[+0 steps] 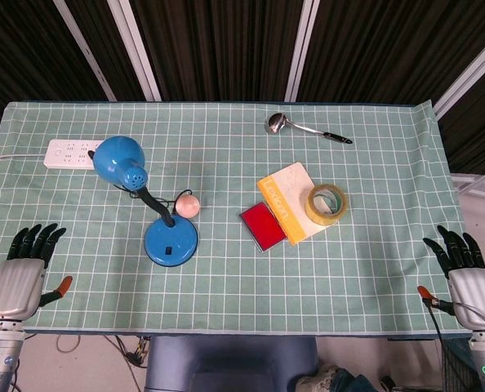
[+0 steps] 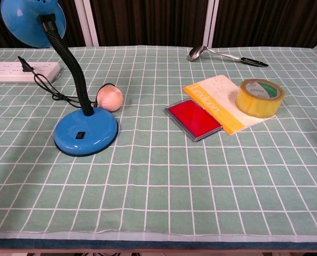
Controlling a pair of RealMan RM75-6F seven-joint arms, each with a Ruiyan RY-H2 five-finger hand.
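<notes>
Only overhead — both hands (image 1: pixel 22 273) (image 1: pixel 469 273), apparently empty

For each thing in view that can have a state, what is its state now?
Left hand: open, holds nothing.
Right hand: open, holds nothing.
Lamp: upright, plugged into the power strip; lit or not, cannot tell.
Tape: flat on the booklet.
Red case: closed, flat.
Ladle: lying on the table.

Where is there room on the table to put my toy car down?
Widest free patch: the near strip of green checked tablecloth between the left hand and right hand. Also free: between the blue desk lamp and the red flat case. Crowded: the case, yellow-edged booklet and yellow tape roll touch.
</notes>
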